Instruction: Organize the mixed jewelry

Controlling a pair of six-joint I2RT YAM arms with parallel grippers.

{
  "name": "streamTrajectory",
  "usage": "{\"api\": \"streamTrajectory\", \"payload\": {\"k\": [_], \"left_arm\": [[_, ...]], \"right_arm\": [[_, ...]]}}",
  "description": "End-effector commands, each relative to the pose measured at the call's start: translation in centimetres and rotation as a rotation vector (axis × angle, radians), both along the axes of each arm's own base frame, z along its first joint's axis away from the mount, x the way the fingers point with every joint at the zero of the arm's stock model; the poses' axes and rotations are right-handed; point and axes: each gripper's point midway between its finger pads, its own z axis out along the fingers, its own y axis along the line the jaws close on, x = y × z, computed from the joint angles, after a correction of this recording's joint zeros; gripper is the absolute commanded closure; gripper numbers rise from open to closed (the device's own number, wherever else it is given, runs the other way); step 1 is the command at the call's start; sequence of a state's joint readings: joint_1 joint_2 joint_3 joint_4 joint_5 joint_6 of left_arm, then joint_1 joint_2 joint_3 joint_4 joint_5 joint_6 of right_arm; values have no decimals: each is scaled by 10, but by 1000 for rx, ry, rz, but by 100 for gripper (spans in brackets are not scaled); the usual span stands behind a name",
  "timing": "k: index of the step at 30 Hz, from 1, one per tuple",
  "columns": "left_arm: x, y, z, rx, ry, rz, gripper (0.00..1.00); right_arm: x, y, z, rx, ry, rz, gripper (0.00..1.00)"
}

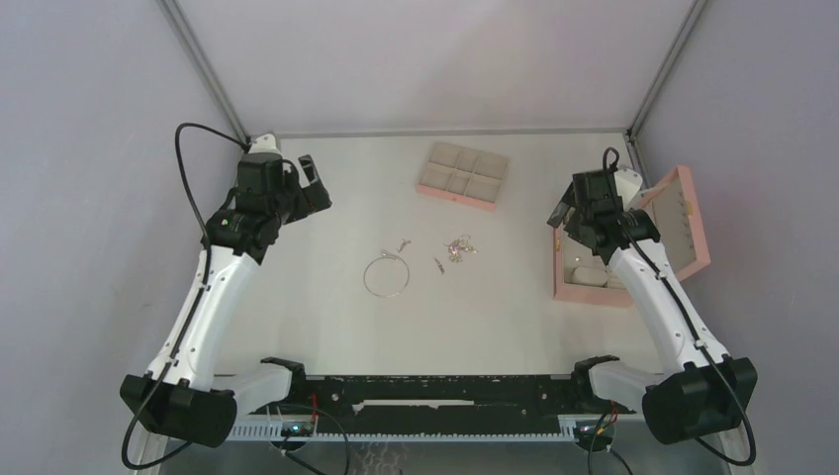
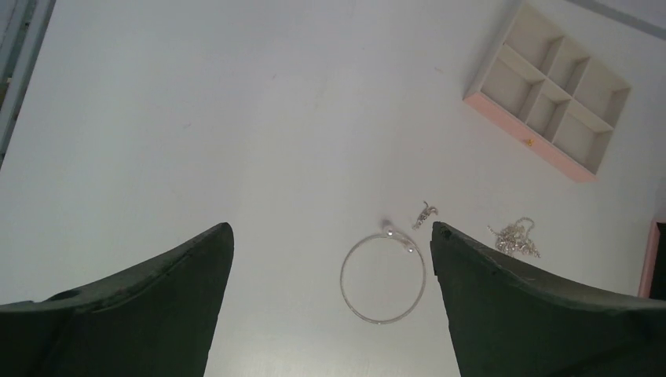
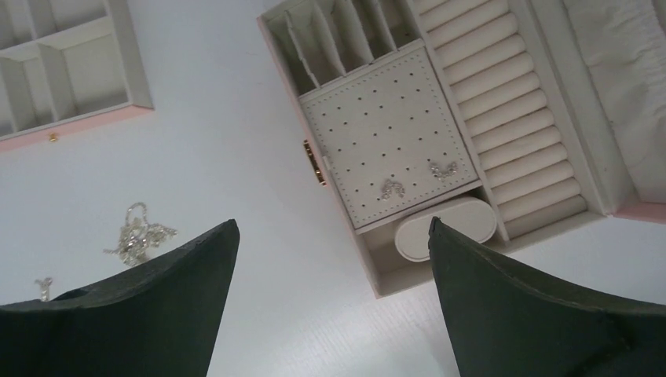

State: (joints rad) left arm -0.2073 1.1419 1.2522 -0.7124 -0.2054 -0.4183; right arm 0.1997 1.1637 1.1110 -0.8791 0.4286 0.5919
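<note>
sorting looks to be at an early step: both arms hang raised over the surface [image 1: 326, 327] and neither holds anything. the left pincer [image 2: 331, 228] is spread wide and empty. the thin silver hoop [image 2: 382, 320] lies flat just ahead of it, between the lines of its two fingers and nearer the right one. a small stud [image 2: 424, 214] lies just beyond the hoop. the chain cluster [image 2: 514, 238] is further to that pincer's right, partly behind the finger. the compartment tray [image 2: 522, 140] sits well ahead and to the right. the right pincer [image 3: 333, 224] is likewise spread and empty, with the open pink box [image 3: 276, 55] ahead of it. two small silver pieces [image 3: 390, 188] already rest on its dotted panel [image 3: 377, 118]. the likely next move is the right arm's: close its spread pincer.
</note>
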Motion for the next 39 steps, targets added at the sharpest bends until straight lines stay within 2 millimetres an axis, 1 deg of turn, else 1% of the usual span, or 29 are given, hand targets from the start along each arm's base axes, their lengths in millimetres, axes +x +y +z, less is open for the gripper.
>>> {"api": "streamTrajectory", "payload": {"k": [1,6,12,13,15,16,18,20,22,23,24,25,28,30,32,33,34,36,39], "left_arm": [[2,4,20,10,-99,13,0],[1,4,19,19,-110,4,0],[3,3,14,35,-93,-19,0],[1,-2,14,34,-87,-58,0],[-5,-20,16,24,-99,-182,0],[-9,-27,18,19,-120,-211,0],[-16,-44,20,32,-159,-272,0],[-23,-57,16,72,-163,-311,0],[-27,-68,6,86,-143,-335,0],[-29,-74,-1,81,-131,-348,0],[-30,-80,-6,69,-125,-359,0],[-29,-86,-8,51,-131,-362,0],[-28,-96,-14,24,-144,-369,0],[-26,-99,-14,18,-164,-366,0],[-24,-98,-12,22,-177,-355,0],[-23,-97,-12,29,-178,-351,0],[-22,-96,-13,36,-177,-345,0],[-20,-93,-14,51,-174,-338,0],[-19,-91,-13,63,-173,-327,0]], "right_arm": [[14,14,31,66,-131,80,0],[18,17,40,78,-179,108,0],[11,15,43,78,-181,108,0],[8,14,43,71,-176,113,0],[2,7,45,45,-171,118,1],[-2,2,46,32,-167,109,0],[-12,-17,50,8,-167,67,1],[-20,-34,52,-14,-165,34,6],[-24,-49,51,-18,-154,11,19],[-24,-50,50,-9,-149,16,28],[-22,-49,47,5,-141,27,36],[-18,-45,44,25,-133,47,41],[0,-27,33,100,-113,115,47],[14,-14,24,133,-86,155,50],[28,0,14,137,-45,204,52],[36,7,5,132,-8,223,53],[42,13,-1,131,13,245,55],[55,21,-14,125,60,271,62],[76,25,-26,112,80,313,63]]}}
